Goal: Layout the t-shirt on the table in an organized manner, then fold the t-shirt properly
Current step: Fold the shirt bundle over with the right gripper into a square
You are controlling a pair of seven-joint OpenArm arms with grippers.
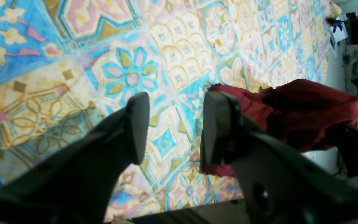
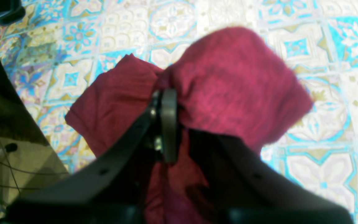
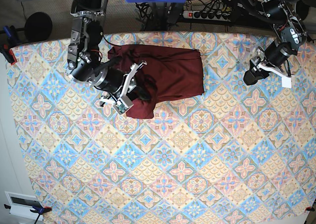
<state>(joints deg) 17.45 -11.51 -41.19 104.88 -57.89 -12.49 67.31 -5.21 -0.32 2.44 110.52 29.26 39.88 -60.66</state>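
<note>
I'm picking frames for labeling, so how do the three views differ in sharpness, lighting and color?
Left wrist: the open left gripper is dark and soft-edged, the table washes out far off. Right wrist: the t-shirt is blurred and reads pinker, the right gripper shut on it, table tiles pale with glare. Base: evenly lit, sharpest, shirt deep maroon.

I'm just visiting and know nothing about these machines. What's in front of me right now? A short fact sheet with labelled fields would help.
Garment: a dark red t-shirt, partly folded, bunched at one side
Surface: table covered in pastel tile-pattern cloth
Garment position: near the table's far edge in the base view
Right tool: shut on a bunch of the t-shirt's fabric
Left tool: open, empty, over bare table away from the main body of the shirt
Layout status: shirt not yet flat and tidy
</note>
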